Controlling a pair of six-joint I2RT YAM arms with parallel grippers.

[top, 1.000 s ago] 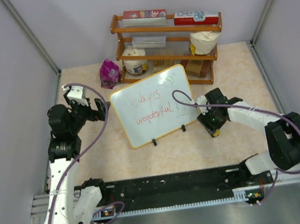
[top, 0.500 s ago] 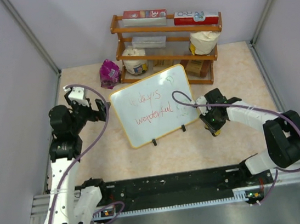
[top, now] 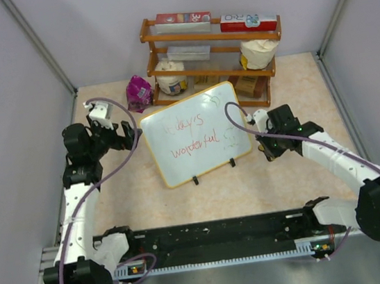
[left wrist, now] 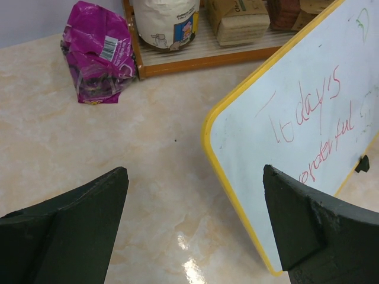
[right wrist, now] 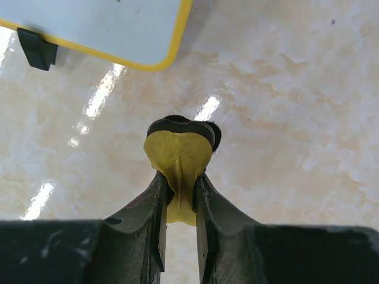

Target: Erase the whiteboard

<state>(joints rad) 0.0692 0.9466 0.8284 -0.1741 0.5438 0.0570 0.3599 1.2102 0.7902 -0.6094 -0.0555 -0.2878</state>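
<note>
**A:** What do the wrist views add to the top view?

**B:** The right wrist view shows the right hand (right wrist: 179, 180) almost closed, pinching a yellow eraser (right wrist: 179, 148) with a black edge. From above I can't make that eraser out. The left wrist view shows the left hand (left wrist: 194, 177) spread wide and holding nothing, with bare bench (left wrist: 148, 154) between its fingers.

**A:** Where are the hands?

**B:** The right hand is low over the bench, near the lower right corner of the whiteboard (top: 196, 134) but apart from it. 1 black foot (right wrist: 37, 48) shows at the top of its view. The left hand is just beside the board's left edge, and I see no contact.

**A:** And the arms?

**B:** From above, the left arm runs up the left side and bends inward toward the board. The right arm stretches out diagonally from its base at the near right.

**A:** The board?

**B:** It stands mid-bench between the 2 hands, tilted and turned slightly. Red writing and faint green marks are still on it.

**A:** Farther back?

**B:** A purple bag (top: 139, 93), then a wooden shelf (top: 211, 37) holding packages.
</note>
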